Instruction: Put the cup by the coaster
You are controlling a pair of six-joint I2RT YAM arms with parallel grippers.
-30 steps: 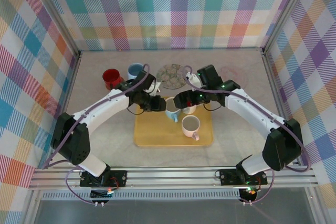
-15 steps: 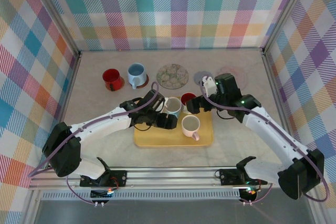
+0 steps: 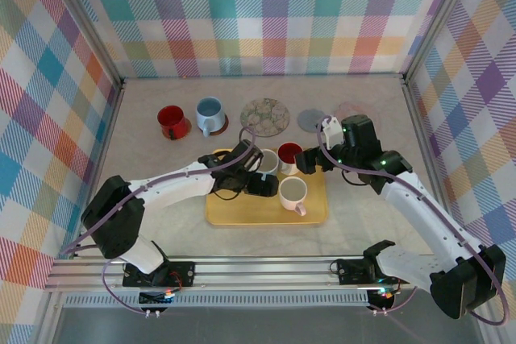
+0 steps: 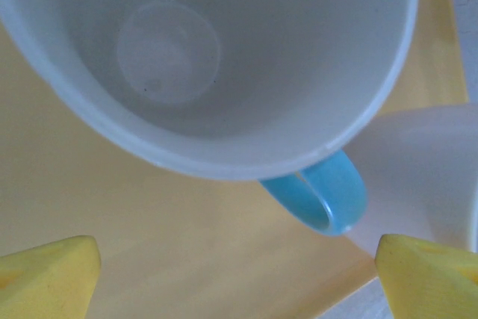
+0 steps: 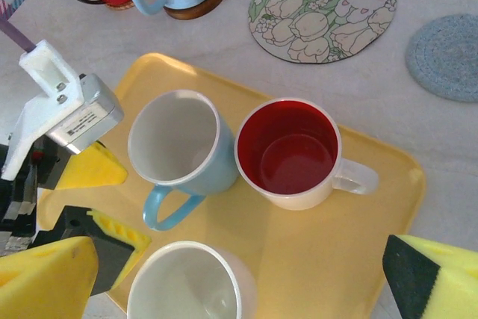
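Observation:
A light blue cup (image 3: 266, 163) with a white inside stands upright on the yellow tray (image 3: 242, 211), its blue handle (image 4: 321, 199) pointing at my left gripper (image 3: 266, 183). That gripper is open, its yellow fingertips (image 4: 45, 274) spread wide on either side of the handle and touching nothing. A white cup with a red inside (image 5: 287, 151) stands right beside the blue one, and a plain white cup (image 5: 187, 289) sits nearer. My right gripper (image 3: 305, 165) hovers open above the tray's right side, holding nothing. A floral coaster (image 3: 265, 116) and a grey coaster (image 3: 312, 120) lie beyond the tray.
At the back left a red mug (image 3: 172, 121) stands next to a blue mug (image 3: 210, 113) on a wooden coaster. A pale pink coaster (image 3: 351, 110) lies at the back right, partly behind the right arm. Checked walls close in three sides.
My left gripper has opened and come down toward the blue cup, which stands free on the tray. The right arm has drawn back to the right, away from the cups.

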